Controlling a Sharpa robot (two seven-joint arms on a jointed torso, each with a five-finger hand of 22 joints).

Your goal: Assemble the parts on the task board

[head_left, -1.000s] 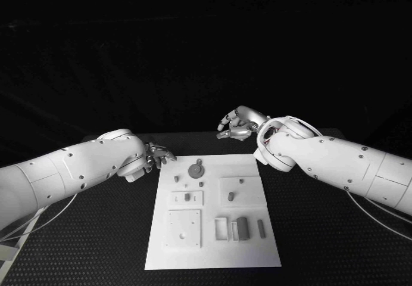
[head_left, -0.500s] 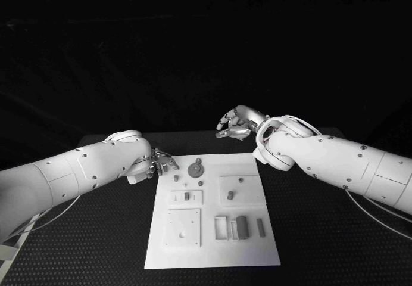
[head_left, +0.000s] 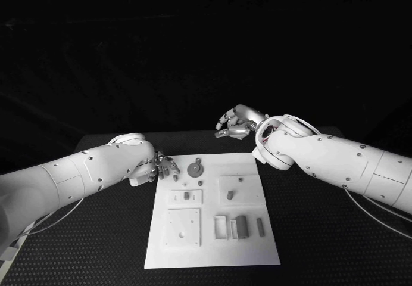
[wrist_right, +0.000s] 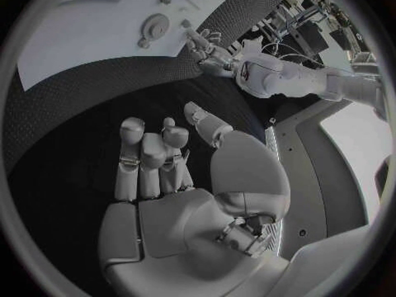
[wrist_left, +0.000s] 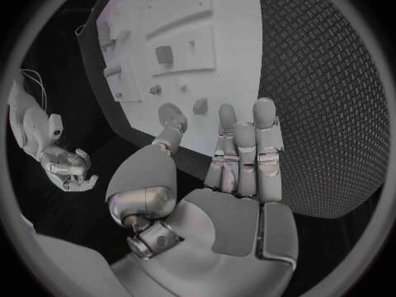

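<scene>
The white task board (head_left: 215, 250) lies in the middle of the black table. A round grey gear (head_left: 196, 171) sits near its far edge, with small grey pegs (head_left: 177, 177) beside it and oblong grey parts (head_left: 242, 226) in the near half. My left hand (head_left: 161, 167) hovers at the board's far left corner, fingers partly curled, a small gap to the thumb, holding nothing (wrist_left: 231, 178); a small peg (wrist_left: 200, 105) lies just past its thumb. My right hand (head_left: 233, 126) hangs over the table beyond the board's far edge, fingers apart and empty (wrist_right: 165, 171).
Black textured table (head_left: 326, 238) surrounds the board on all sides. The left wrist view shows the board (wrist_left: 239, 33) ahead and my right hand (wrist_left: 70, 168) off to one side. The right wrist view shows the gear (wrist_right: 154, 28) and my left hand (wrist_right: 206, 49).
My left hand has slid to the right, up to the board's far left corner. The right hand has barely moved. The parts lie where they were.
</scene>
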